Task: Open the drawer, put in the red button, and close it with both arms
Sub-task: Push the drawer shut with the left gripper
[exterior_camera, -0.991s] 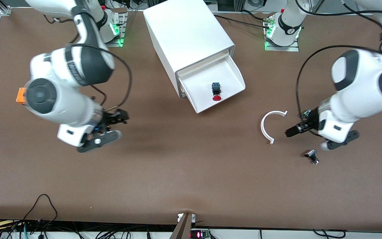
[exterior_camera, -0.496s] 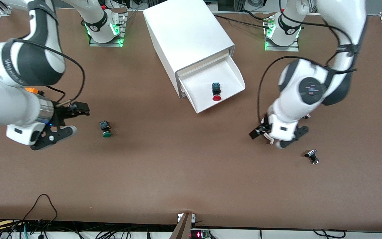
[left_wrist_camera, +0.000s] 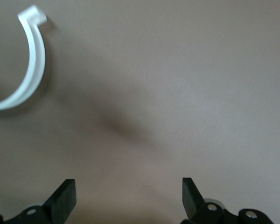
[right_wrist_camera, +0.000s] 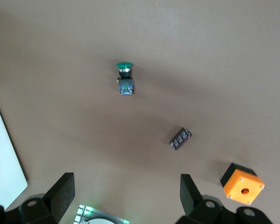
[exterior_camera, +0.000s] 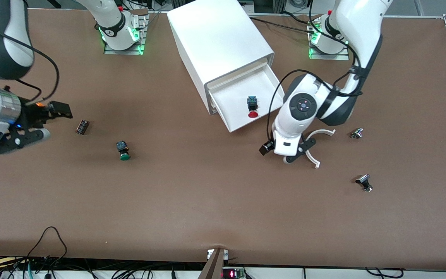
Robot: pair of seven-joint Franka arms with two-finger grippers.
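The drawer [exterior_camera: 234, 96] stands pulled out of the white cabinet [exterior_camera: 219, 38]. The red button [exterior_camera: 252, 113] lies inside the drawer, red cap toward the front lip. My left gripper [exterior_camera: 264, 148] hangs low over the table just in front of the drawer's lip, toward the left arm's end, beside a white C-shaped ring [exterior_camera: 325, 132]. The left wrist view shows the left gripper [left_wrist_camera: 128, 198] open over bare table, the ring [left_wrist_camera: 32, 70] off to one side. My right gripper [exterior_camera: 62, 109] is over the right arm's end of the table. The right wrist view shows the right gripper [right_wrist_camera: 126, 193] open and empty.
A green-capped button [exterior_camera: 123, 151] [right_wrist_camera: 125, 79] and a dark striped part [exterior_camera: 82, 126] [right_wrist_camera: 180, 138] lie toward the right arm's end. An orange box [right_wrist_camera: 241, 183] sits near them. Two small metal parts [exterior_camera: 357, 133] [exterior_camera: 364, 182] lie toward the left arm's end.
The left arm swung from its end of the table in toward the drawer's front. The right arm drew back toward its end, uncovering the green button and striped part. Both grippers stayed open.
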